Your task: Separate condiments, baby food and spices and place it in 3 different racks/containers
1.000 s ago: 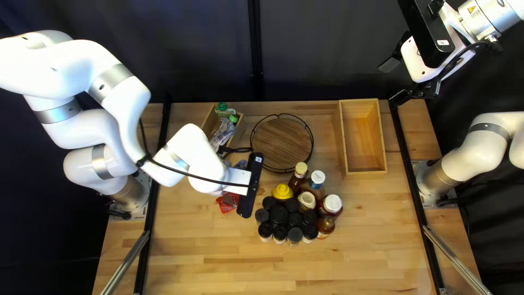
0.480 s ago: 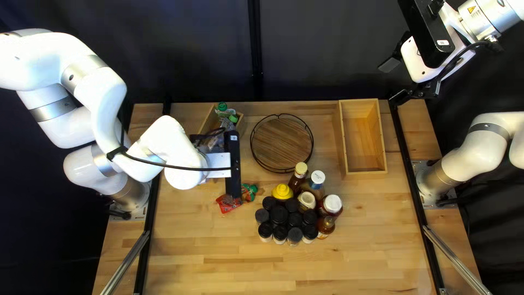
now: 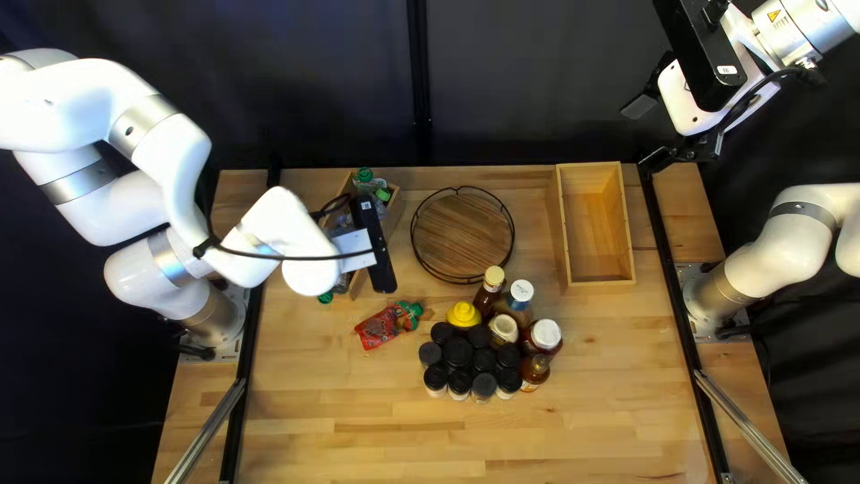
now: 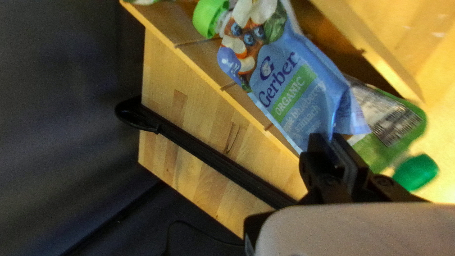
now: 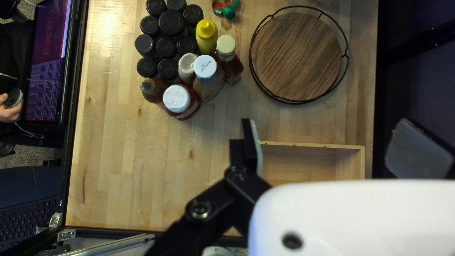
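Top left view shows green-capped pouches [image 3: 366, 185] in the left wooden box [image 3: 395, 208].

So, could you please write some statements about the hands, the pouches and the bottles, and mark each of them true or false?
1. The left hand is closed on a blue pouch. True.
2. The right hand is closed. False: its fingers stand wide apart.
3. The yellow bottle stands beside jars with black lids. True.
4. The red pouch lies in the round rack. False: it lies on the table.
5. The jars with black lids stand in a wooden box. False: they stand on the table.
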`<state>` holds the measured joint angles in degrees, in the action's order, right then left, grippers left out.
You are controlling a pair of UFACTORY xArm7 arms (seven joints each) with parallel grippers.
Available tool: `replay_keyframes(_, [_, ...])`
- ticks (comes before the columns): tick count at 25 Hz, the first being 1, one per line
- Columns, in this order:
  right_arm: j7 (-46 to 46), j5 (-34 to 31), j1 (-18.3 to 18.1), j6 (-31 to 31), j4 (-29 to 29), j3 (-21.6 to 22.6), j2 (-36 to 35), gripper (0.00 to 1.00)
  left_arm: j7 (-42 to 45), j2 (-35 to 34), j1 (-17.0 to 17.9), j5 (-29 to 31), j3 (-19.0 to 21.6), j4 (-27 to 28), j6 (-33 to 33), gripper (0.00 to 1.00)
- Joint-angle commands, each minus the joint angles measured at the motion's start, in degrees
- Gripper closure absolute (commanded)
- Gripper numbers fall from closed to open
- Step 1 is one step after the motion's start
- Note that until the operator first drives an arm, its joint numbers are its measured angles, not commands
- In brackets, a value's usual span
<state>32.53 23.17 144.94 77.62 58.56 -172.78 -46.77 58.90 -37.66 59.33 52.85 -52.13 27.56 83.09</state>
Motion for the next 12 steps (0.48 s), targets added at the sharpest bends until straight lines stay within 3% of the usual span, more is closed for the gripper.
replay_keyframes(1, [0.0,0.0,0.0,0.0,0.0,0.0,0.0,0.0,0.48,0.3,-0.77,0.65,-2.3,0.38,-1.87,0.0])
replay_keyframes(4, [0.0,0.0,0.0,0.0,0.0,0.0,0.0,0.0,0.81,-0.16,-0.42,-0.79,-1.58,1.11,-1.37,0.0])
replay_keyframes(12, [0.0,0.0,0.0,0.0,0.0,0.0,0.0,0.0,-0.57,-3.39,4.44,-7.14,4.83,4.37,0.19,0.0])
